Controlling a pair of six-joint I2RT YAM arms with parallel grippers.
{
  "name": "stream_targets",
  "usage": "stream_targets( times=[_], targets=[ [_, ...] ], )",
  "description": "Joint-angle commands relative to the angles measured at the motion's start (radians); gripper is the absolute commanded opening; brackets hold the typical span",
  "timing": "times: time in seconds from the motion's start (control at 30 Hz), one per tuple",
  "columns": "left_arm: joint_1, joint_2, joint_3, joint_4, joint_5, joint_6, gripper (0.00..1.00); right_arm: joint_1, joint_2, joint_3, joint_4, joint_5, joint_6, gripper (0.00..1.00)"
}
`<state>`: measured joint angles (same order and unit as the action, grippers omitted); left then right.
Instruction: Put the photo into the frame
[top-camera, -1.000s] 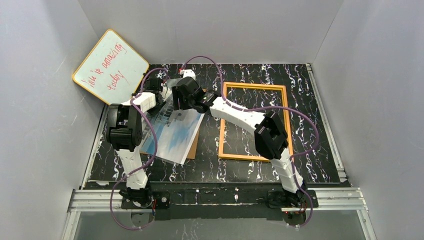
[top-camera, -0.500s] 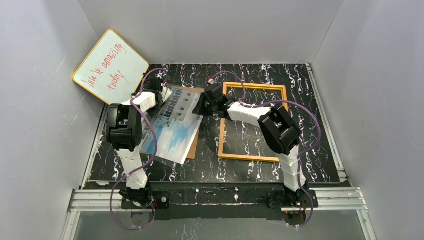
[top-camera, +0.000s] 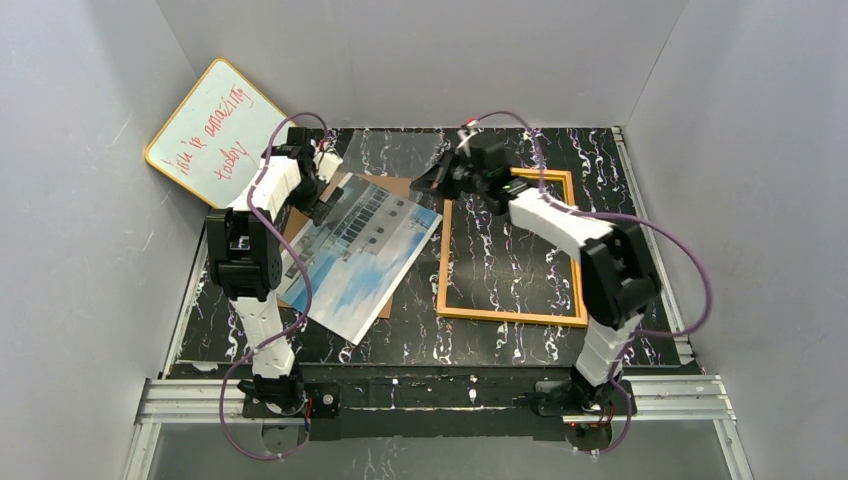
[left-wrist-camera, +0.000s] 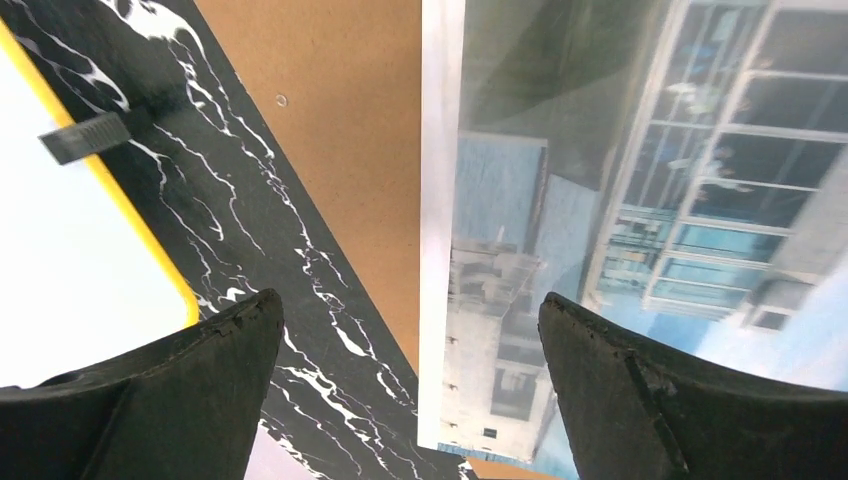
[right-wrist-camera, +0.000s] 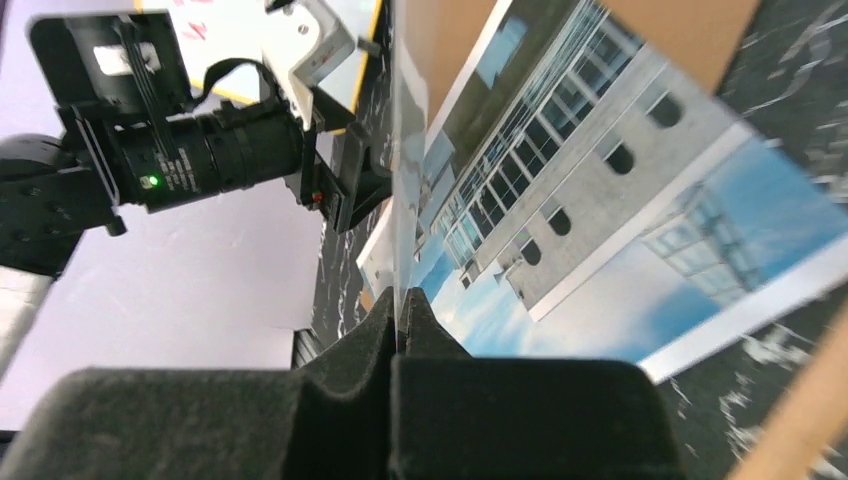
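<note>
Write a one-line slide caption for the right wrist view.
Right gripper shut on a thin clear sheet seen edge-on, above the paper print of a white building lying on a brown board.

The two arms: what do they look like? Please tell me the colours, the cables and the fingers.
Both the left arm and the right arm have white links and bulky black joints. A thin purple cable loops along each one. The fingers are matte black and wedge-shaped, with a rough surface.

Photo (top-camera: 360, 250): white building, blue sky, face up, skewed, long axis 1–7 o'clock. Lies at 9 o'clock of frame (top-camera: 508, 315), corner just beside it. Frame: orange-brown, flat, long sides 12–6.
</note>
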<state>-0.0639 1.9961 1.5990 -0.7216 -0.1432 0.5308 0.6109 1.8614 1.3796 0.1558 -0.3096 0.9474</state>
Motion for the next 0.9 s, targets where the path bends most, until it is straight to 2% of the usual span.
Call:
stream_targets(
  times=[0.0,0.17,0.3,0.4,0.6,0.87],
  targets=[
    [-0.016,-0.063,0.088,-0.167,0.095,-0.022,0.98,-0.115,-0.180,-0.052,-0.162,-0.030,-0.076,0.01],
    [-0.092,-0.093,0.026,-0.151,0.054,-0.034,0.98,-0.297,-0.370,-0.193,-0.381,-0.028,-0.171,0.01],
    [-0.188,-0.125,-0.046,-0.114,0.048,-0.054,0.98,-0.483,-0.570,-0.340,-0.426,-0.055,-0.182,0.01],
    [-0.258,-0.136,-0.115,-0.054,0.037,-0.060,0.98,-0.577,-0.645,-0.358,-0.476,-0.062,-0.194,0.01],
    [-0.319,-0.078,-0.195,0.077,-0.051,-0.071,0.98,-0.603,-0.644,-0.252,-0.604,-0.019,-0.250,0.01],
    [-0.318,0.059,-0.162,0.219,-0.255,-0.114,0.98,-0.603,-0.599,-0.189,-0.696,0.009,-0.292,0.01]
  ],
)
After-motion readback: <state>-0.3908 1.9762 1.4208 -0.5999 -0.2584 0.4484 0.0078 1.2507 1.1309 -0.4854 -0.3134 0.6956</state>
